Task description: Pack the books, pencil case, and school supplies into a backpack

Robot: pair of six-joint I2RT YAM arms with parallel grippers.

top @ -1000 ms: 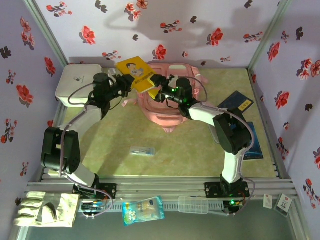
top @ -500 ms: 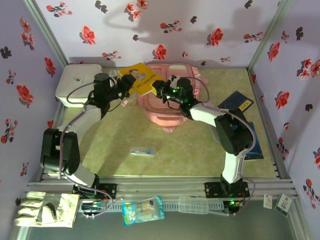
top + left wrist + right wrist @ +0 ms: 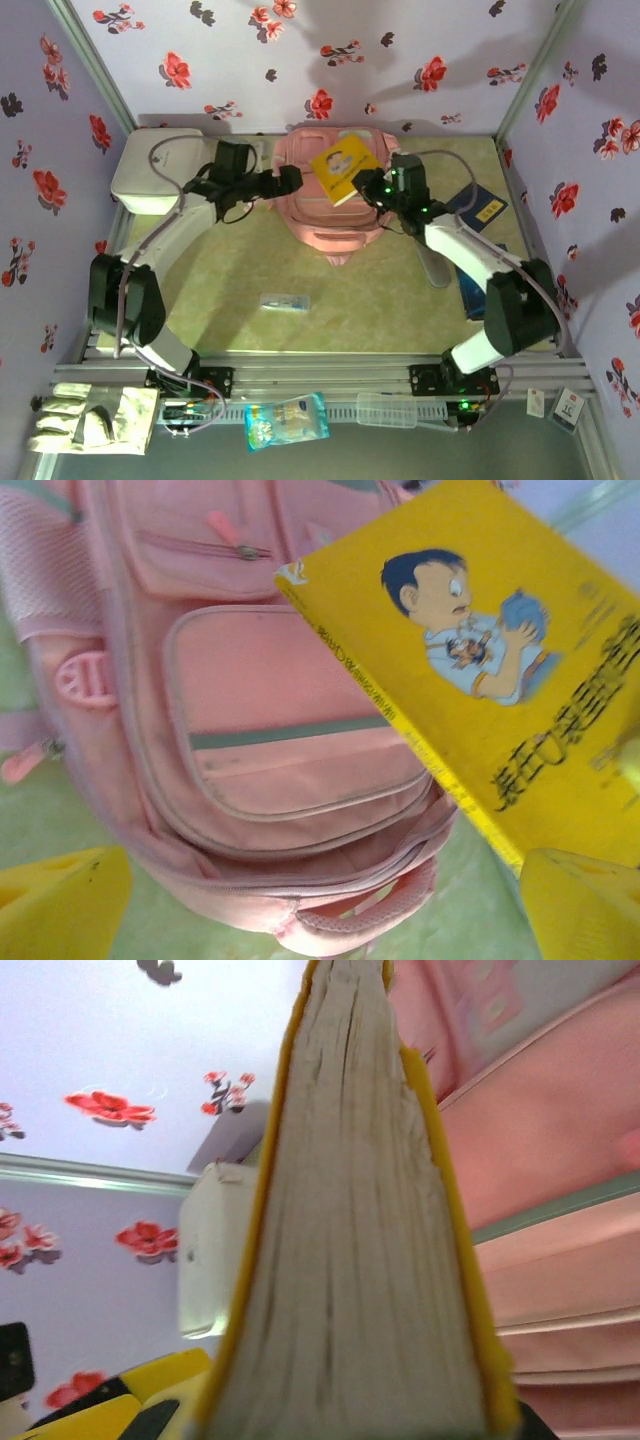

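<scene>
Robot lab test cell: a small tabletop booth boxed in by aluminium frame posts (image 3: 95, 65) and flat floral-print wall panels (image 3: 200, 40). The left arm base (image 3: 190, 385) and right arm base (image 3: 455, 378) are bolted to a slotted rail (image 3: 330, 366) at the near edge. A pink backpack (image 3: 320, 220) lies on a green mat (image 3: 350, 320).

Backpack (image 3: 322, 215): pink, with a grey-green stripe across the front pocket.
Yellow book (image 3: 343, 170): yellow cover, black print, cartoon boy with dark blue hair; page edges cream.
Navy book (image 3: 478, 207): dark navy, yellow mark.
Pencil case (image 3: 435, 268): grey.
Clear packet (image 3: 285, 302): pale blue contents.
Box (image 3: 155, 172): white.
Walls (image 3: 230, 60): pale lilac, red and black flowers.
Table (image 3: 300, 340): mottled yellow-green.
</scene>
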